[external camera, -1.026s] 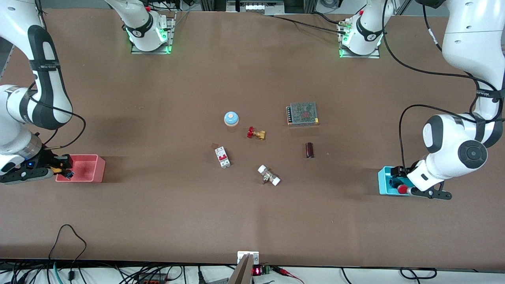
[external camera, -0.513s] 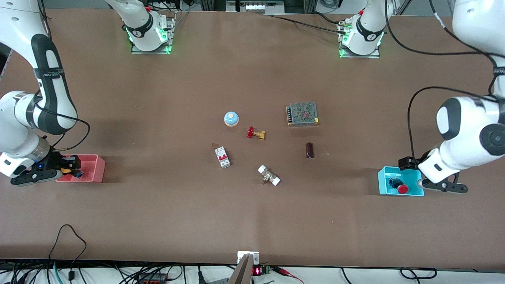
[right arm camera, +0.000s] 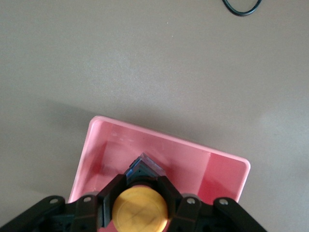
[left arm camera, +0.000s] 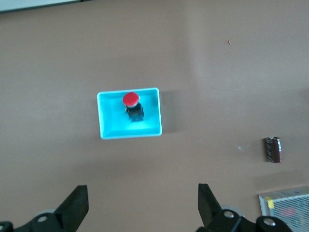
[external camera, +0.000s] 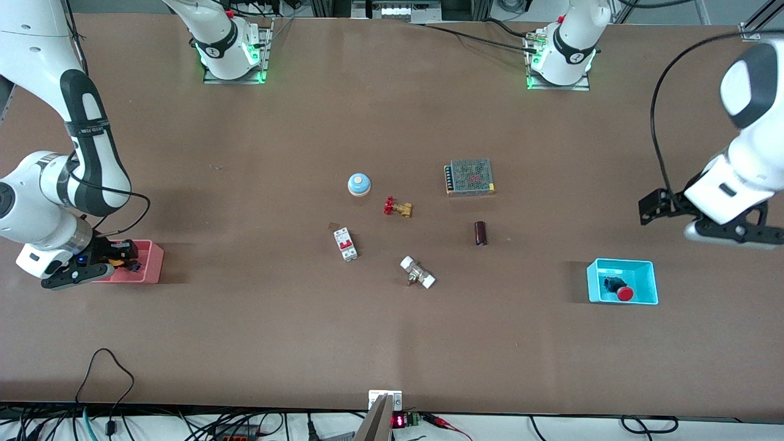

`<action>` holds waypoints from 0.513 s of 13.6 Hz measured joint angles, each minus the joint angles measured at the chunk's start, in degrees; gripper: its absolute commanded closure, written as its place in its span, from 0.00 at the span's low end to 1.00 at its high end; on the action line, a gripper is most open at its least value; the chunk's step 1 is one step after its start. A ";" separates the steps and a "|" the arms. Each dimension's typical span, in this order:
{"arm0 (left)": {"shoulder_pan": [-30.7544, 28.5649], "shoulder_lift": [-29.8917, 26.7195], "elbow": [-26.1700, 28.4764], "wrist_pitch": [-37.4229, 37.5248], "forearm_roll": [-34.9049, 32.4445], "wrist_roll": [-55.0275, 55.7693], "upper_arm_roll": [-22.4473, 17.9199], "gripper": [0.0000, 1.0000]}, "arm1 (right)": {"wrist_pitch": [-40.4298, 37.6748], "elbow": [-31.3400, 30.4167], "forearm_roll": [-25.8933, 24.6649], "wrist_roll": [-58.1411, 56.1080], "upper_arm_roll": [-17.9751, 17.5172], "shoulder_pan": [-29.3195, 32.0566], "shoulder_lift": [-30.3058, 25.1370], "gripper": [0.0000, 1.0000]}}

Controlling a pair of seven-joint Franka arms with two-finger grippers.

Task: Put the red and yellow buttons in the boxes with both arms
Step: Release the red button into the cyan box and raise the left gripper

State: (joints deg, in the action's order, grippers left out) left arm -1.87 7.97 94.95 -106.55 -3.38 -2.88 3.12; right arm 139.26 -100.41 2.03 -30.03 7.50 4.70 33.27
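Note:
The red button (external camera: 618,291) lies in the cyan box (external camera: 649,288) near the left arm's end of the table; both also show in the left wrist view, the button (left arm camera: 131,99) and the box (left arm camera: 152,121). My left gripper (external camera: 653,207) is open and empty, raised high above the table and well clear of the box; its fingers (left arm camera: 77,208) stand wide apart. My right gripper (external camera: 125,257) is shut on the yellow button (right arm camera: 140,210) and holds it over the pink box (external camera: 152,264), whose inside (right arm camera: 164,150) lies directly below.
In the table's middle are a blue dome (external camera: 359,184), a brass valve (external camera: 398,207), a grey mesh unit (external camera: 470,176), a dark cylinder (external camera: 481,233), a white-and-red breaker (external camera: 345,244) and a white-ended fitting (external camera: 418,272).
My left gripper has risen up and away from the cyan box, leaving the red button in it. My right gripper has moved farther over the pink box with the yellow button.

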 measured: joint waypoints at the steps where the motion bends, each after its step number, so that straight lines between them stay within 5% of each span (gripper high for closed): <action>1: -0.02 -1.60 0.00 2.10 0.39 0.82 -0.04 0.00 | -0.01 -0.01 0.00 -0.17 0.00 0.04 0.09 0.69; 7: -0.40 -8.42 -0.19 11.23 3.53 4.04 -0.36 0.00 | -2.31 -0.28 0.05 -1.93 0.03 0.92 0.14 0.69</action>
State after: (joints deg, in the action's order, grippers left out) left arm -2.27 -0.45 94.76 -95.32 0.15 1.17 2.75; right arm 136.95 -100.69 2.08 -31.96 7.53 5.62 33.41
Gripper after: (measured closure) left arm 0.000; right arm 0.639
